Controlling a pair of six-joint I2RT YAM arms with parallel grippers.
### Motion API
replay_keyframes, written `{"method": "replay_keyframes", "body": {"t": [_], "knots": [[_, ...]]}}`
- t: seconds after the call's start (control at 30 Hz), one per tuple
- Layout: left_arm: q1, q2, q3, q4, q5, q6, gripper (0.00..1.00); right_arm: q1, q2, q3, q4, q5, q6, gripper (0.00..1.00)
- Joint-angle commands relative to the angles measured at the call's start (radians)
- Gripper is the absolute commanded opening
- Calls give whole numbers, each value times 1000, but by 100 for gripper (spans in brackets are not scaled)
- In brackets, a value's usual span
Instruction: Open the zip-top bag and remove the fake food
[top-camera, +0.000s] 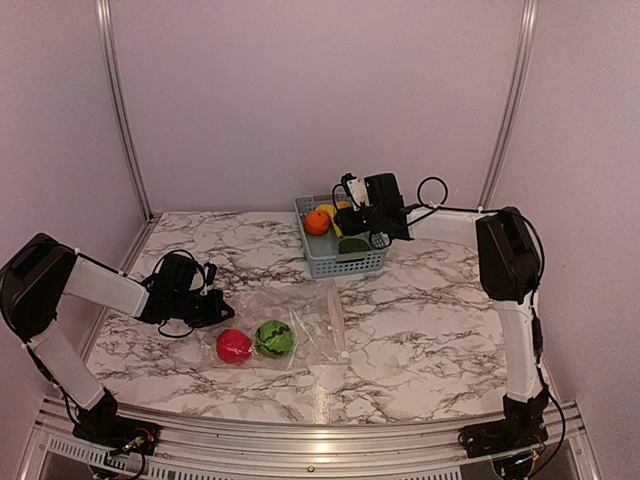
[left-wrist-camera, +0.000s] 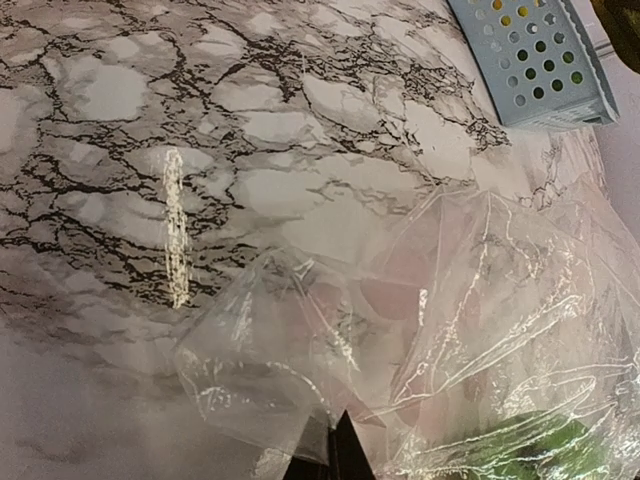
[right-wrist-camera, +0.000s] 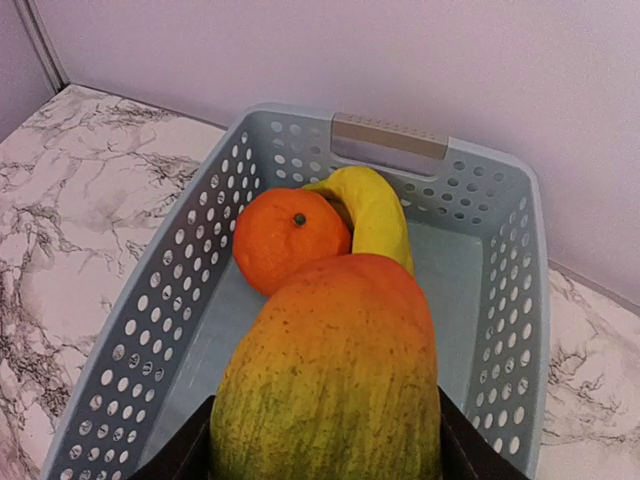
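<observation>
The clear zip-top bag (top-camera: 300, 322) lies crumpled on the marble table, its whitish zip strip (top-camera: 336, 318) toward the right. Inside it sit two pieces of fake food, a pink-red round fruit (top-camera: 234, 346) and a green striped ball (top-camera: 274, 338). My left gripper (top-camera: 225, 312) is shut on the bag's left corner (left-wrist-camera: 300, 400), with its tips (left-wrist-camera: 335, 450) pinched together. My right gripper (right-wrist-camera: 325, 455) is opening around a green-to-orange mango-like fruit (right-wrist-camera: 330, 370) over the blue basket (right-wrist-camera: 140, 330). An orange (right-wrist-camera: 290, 240) and a yellow banana (right-wrist-camera: 378, 212) lie in the basket.
The light blue perforated basket (top-camera: 345, 265) stands at the back middle of the table, near the rear wall. Metal frame posts rise at both back corners. A rail runs along the near edge (top-camera: 320, 440).
</observation>
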Motion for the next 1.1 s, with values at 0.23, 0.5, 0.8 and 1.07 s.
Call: {"method": "replay_keyframes", "body": {"t": [0.23, 0.5, 0.8, 1.07], "knots": [[7, -14, -21, -4, 15, 16, 0, -62, 138, 201, -95, 93, -38, 78], [7, -9, -18, -4, 14, 17, 0, -63, 59, 177, -104, 4, -41, 84], [7, -12, -15, -2, 12, 15, 0, -61, -202, -140, 9, -188, 16, 80], [7, -14, -16, 1, 13, 16, 0, -53, -418, -437, 71, -352, 53, 77]]}}
